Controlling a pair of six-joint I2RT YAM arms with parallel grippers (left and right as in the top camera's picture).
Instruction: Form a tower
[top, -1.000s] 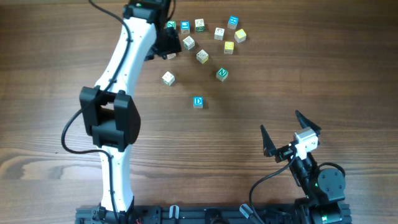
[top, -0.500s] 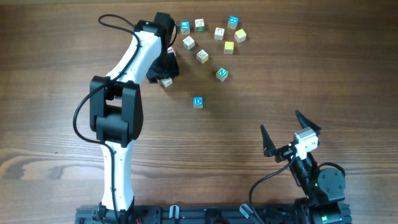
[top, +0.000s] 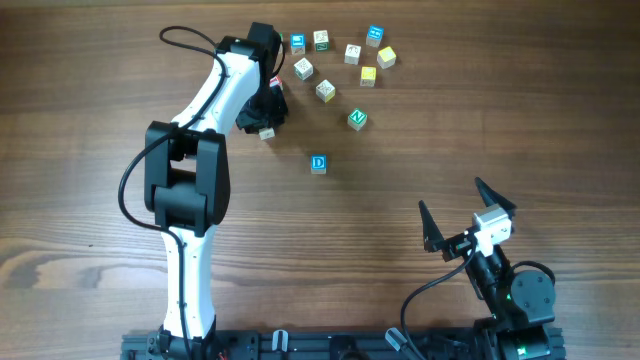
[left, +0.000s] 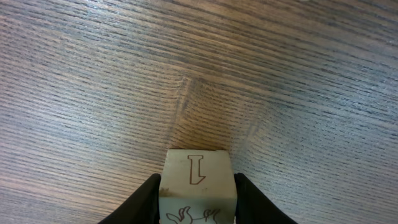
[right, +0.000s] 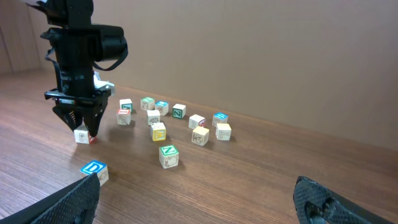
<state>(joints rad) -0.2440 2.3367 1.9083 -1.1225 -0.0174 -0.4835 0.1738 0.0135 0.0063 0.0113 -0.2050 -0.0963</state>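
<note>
No tower shows in any view; only single letter cubes lie on the wooden table. My left gripper (top: 265, 127) points straight down over a pale cube (left: 198, 180) that bears a red outlined letter. Both black fingers press against this cube's sides, so the left gripper (left: 198, 202) is shut on it. From the right wrist view this cube (right: 81, 136) sits on the table under the left gripper (right: 81, 126). My right gripper (top: 450, 195) hovers wide open near the front right, with nothing between its fingers (right: 81, 196).
A blue D cube (top: 318, 163) lies alone mid-table, and a green N cube (top: 357, 118) sits behind it. Several more cubes, two of them yellow (top: 386, 57), are scattered at the back (top: 325, 90). The left arm (top: 185, 190) stretches across the table's left half.
The left arm swung from the back cluster toward me to the lone pale cube. Its jaws came down around that cube and closed on it. The right arm stayed still.
</note>
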